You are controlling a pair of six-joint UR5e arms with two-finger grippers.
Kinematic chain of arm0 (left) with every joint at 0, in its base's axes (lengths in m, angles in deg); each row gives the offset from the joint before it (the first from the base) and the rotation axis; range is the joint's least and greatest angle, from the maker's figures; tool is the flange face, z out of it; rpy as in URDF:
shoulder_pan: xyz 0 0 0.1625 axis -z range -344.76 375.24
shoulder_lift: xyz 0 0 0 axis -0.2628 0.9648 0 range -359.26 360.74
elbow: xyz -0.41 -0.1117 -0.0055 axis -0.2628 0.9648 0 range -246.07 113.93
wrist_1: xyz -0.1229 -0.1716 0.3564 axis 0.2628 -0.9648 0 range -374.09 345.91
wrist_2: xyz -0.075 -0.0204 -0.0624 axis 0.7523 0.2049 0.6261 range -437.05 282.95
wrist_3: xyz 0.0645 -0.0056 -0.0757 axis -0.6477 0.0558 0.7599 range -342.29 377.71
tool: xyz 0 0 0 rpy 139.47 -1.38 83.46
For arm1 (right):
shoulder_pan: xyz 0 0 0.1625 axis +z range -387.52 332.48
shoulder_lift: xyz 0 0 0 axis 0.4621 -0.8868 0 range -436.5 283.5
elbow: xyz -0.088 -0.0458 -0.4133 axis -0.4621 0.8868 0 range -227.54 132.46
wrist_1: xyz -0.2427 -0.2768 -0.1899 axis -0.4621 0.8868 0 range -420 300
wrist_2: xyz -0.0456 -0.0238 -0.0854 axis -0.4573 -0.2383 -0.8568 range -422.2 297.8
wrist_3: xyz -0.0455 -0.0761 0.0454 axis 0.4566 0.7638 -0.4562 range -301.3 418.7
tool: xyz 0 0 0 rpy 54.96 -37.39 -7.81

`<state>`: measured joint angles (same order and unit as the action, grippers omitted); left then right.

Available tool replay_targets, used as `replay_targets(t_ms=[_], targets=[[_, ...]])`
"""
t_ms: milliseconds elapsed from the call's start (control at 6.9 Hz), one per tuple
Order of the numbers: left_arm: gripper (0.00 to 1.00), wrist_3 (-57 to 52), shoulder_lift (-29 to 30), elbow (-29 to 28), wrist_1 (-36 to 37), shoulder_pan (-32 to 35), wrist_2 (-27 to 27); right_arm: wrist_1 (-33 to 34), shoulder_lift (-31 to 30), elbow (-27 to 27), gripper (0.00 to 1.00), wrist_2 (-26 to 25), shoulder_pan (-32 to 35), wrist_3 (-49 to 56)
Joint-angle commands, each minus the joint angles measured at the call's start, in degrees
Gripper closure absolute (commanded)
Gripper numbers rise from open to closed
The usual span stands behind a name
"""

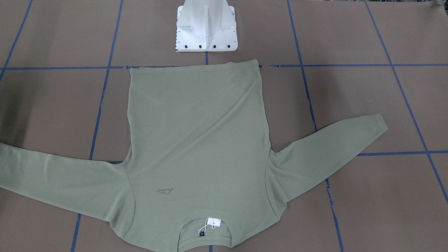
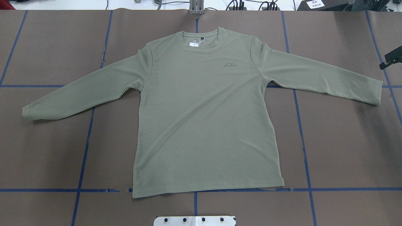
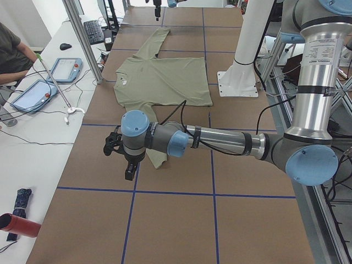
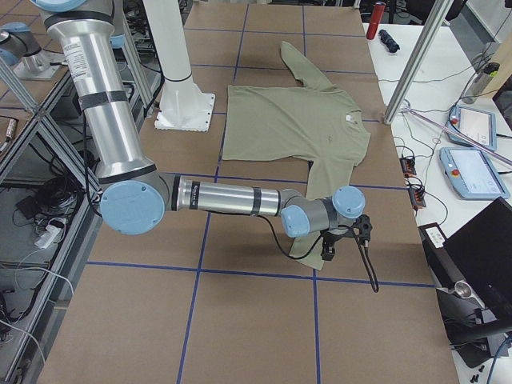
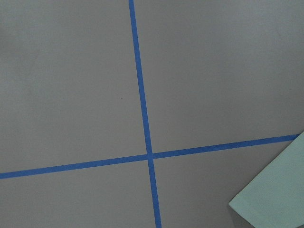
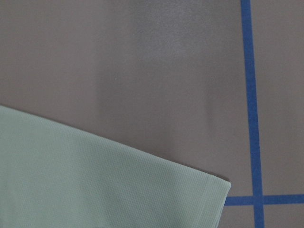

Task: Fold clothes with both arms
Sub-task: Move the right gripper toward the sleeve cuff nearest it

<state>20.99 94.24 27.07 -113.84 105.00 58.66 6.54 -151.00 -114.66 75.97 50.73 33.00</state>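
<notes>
The clothes are one sage-green long-sleeved shirt [image 2: 204, 119] lying flat and face up on the brown table, sleeves spread, collar with a white tag [image 2: 194, 43] on the far side. In the exterior left view my left gripper [image 3: 130, 175] hangs above the table beside the left cuff [image 3: 157, 161]; I cannot tell whether it is open or shut. In the exterior right view my right gripper [image 4: 328, 254] hovers at the right cuff [image 4: 308, 244], and I cannot tell its state either. Each wrist view shows only a cuff [image 5: 275, 197] [image 6: 95, 180] and no fingers.
The white pedestal base [image 1: 206, 31] stands just behind the shirt's hem. Blue tape lines [image 2: 303, 141] grid the table. A side table with tablets [image 3: 63, 69] and a seated person [image 3: 14, 52] runs along the far edge; a red cylinder [image 3: 19, 225] lies there.
</notes>
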Motion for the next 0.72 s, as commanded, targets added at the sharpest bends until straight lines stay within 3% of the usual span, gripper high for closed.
replay_targets(t_ms=[0,580], targets=[[0.0,0.1,0.0,0.1,-0.1,0.0,1.4,-9.8,0.6,4.1,0.1,-5.1,-3.2,-10.9],[0.0,0.1,-0.1,0.1,-0.1,0.0,1.3,-9.7,0.8,8.8,0.18,-5.2,-3.4,-11.5]])
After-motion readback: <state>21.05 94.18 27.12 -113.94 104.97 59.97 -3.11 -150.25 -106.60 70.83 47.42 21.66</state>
